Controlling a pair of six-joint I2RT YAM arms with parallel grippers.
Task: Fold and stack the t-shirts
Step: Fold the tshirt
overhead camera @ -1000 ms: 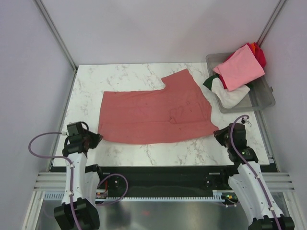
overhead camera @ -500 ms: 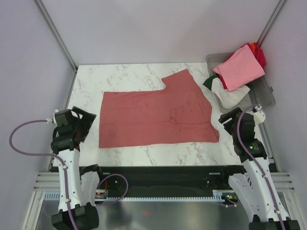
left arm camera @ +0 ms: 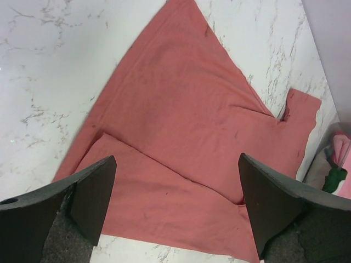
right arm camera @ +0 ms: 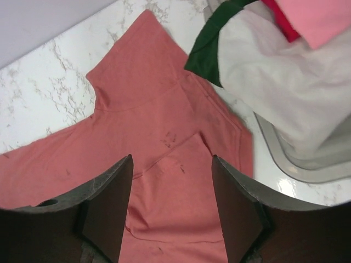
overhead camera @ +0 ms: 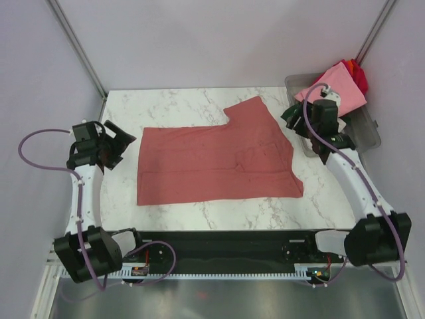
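The dusty brick-red t-shirt [overhead camera: 219, 159] lies flat on the marble table [overhead camera: 172, 106], its lower part folded over and one sleeve pointing toward the back. My left gripper [overhead camera: 121, 147] hovers open just off the shirt's left edge; the left wrist view shows its jaws [left arm camera: 176, 164] wide apart over the cloth with nothing between them. My right gripper [overhead camera: 292, 121] hangs open above the shirt's right edge, beside the tub, also empty [right arm camera: 172, 164]. Other t-shirts are piled in the tub: light pink [overhead camera: 335, 90], bright red [overhead camera: 359, 74], white [right arm camera: 279, 87] and dark green [right arm camera: 211, 46].
The clear grey plastic tub [overhead camera: 364, 137] stands at the table's back right corner, its rim [right arm camera: 296, 164] close to the right gripper. Grey walls close in the left, right and back sides. The black rail with the arm bases [overhead camera: 226, 242] runs along the near edge.
Both grippers have opened and let go of the shirt's near corners. Both arms have risen and swung toward the back, left beside the left edge, right toward the tub. The shirt lies still.
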